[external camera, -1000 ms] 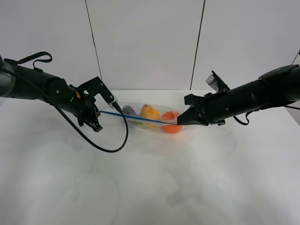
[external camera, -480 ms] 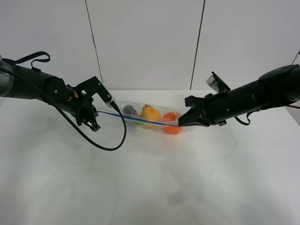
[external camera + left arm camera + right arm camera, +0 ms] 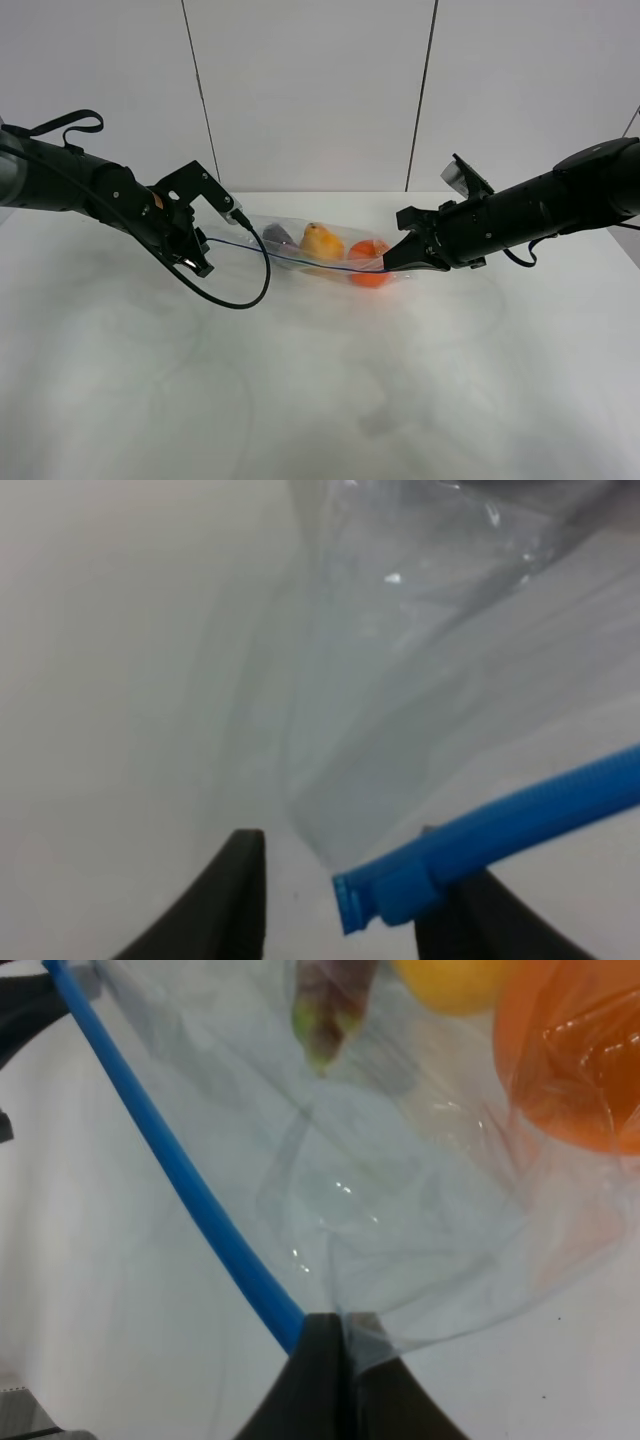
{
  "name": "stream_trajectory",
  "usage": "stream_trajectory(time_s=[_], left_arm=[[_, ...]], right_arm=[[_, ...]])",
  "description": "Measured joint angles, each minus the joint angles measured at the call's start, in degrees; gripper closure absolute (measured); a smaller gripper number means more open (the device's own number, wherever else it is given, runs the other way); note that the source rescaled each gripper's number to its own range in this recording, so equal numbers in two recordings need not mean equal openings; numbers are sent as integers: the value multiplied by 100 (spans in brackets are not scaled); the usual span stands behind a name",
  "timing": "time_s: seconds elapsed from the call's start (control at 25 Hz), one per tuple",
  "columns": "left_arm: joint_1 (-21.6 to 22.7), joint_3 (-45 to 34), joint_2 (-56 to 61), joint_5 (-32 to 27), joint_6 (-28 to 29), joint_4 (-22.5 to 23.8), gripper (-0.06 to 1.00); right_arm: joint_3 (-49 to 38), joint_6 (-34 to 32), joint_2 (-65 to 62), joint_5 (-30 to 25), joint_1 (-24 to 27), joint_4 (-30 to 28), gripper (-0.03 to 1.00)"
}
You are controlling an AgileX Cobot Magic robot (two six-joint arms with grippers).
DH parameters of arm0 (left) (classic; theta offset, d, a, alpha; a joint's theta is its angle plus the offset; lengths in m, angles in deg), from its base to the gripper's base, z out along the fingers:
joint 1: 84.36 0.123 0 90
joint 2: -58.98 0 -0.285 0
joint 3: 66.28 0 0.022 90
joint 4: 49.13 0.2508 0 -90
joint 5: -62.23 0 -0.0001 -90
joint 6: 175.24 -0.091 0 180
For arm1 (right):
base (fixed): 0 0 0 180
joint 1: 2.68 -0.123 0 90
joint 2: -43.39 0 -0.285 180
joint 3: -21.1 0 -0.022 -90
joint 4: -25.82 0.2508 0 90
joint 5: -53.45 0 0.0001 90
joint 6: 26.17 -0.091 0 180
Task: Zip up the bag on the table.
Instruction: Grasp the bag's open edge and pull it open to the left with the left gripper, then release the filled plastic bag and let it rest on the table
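The clear crinkly bag (image 3: pixel 330 252) lies at the far middle of the white table (image 3: pixel 320 400), with yellow (image 3: pixel 320 240), orange (image 3: pixel 368 262) and dark purple produce (image 3: pixel 277 236) inside. Its blue zipper strip (image 3: pixel 290 257) runs taut between my two grippers. My left gripper (image 3: pixel 203 255) is at the strip's left end. In the left wrist view the blue strip end (image 3: pixel 480 835) lies between the parted fingers (image 3: pixel 235 900), against one of them. My right gripper (image 3: pixel 392 262) is shut on the bag's right corner; in the right wrist view the gripper (image 3: pixel 345 1325) pinches strip (image 3: pixel 180 1175) and plastic.
A black cable (image 3: pixel 235 300) from the left arm loops down onto the table in front of the bag's left end. A panelled white wall (image 3: pixel 310 90) stands behind the table.
My left gripper has opened its fingers at the end of the zipper strip, almost without moving. The bag is pulled slightly straighter. The right gripper has held its grip almost still.
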Motion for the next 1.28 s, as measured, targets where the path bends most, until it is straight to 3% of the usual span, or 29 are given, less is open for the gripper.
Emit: stream_trajectory(time_s=[0.48, 0.92, 1.08, 1.28], left_arm=[[0, 0, 0, -105, 1585, 0, 38], [23, 0, 0, -1165, 2191, 24, 38], [258, 5, 11, -1519, 2592, 24, 38], [859, 66, 226, -1967, 2810, 24, 38]], right_arm=[[0, 0, 0, 34, 0, -116, 97], [0, 0, 0, 81, 0, -299, 97], [0, 0, 0, 81, 0, -354, 97], [0, 0, 0, 82, 0, -377, 97]])
